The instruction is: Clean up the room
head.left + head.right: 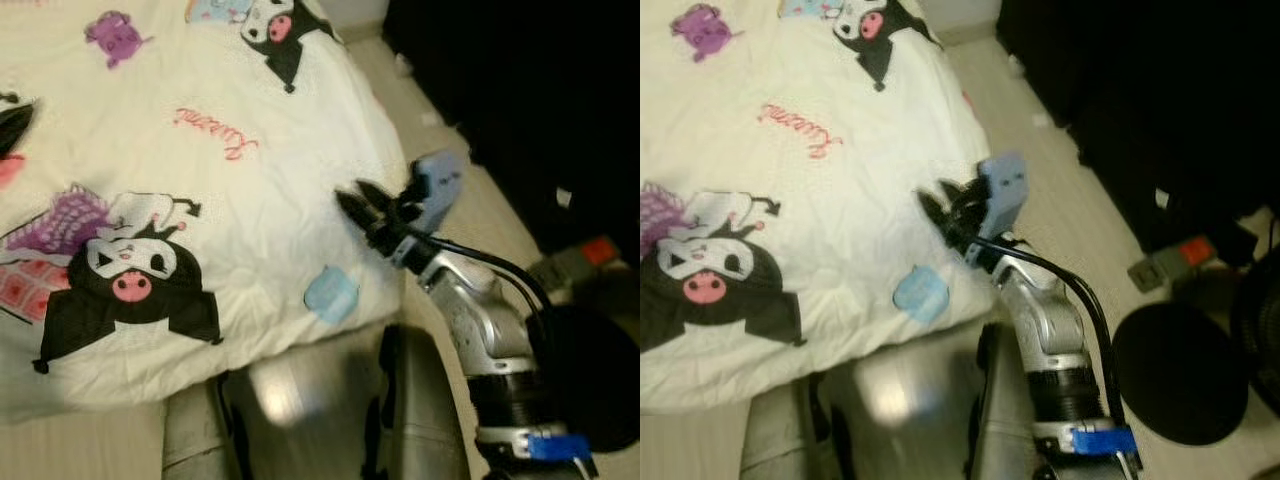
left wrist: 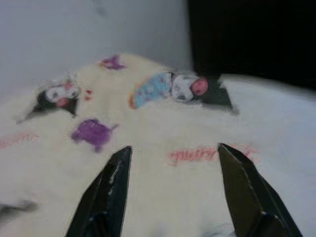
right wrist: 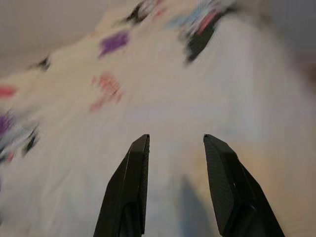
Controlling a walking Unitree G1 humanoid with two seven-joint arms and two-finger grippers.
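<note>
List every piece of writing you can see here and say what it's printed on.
Pink cursive word on the cream cartoon-print blanket: too blurred to read for certain; possibly "Kuromi".
Grey box with an orange patch on the floor: no text legible.
Nothing else carries readable writing.

Right claw over the corner of a cartoon-print bed cover.

Item: cream bed cover, printed with black-hooded cartoon figures, a purple figure at the far left, pink script lettering, and a pale blue motif near its near edge. Right claw: black fingers slightly parted, poised above the cover's right edge; a blue-grey block sits on its wrist, a black cable runs back along the silver arm, and a blue band circles the arm lower down. Beige floor beside the bed; dark furniture at far right; a black round object on the floor; a small grey-and-orange object just beyond it.
</note>
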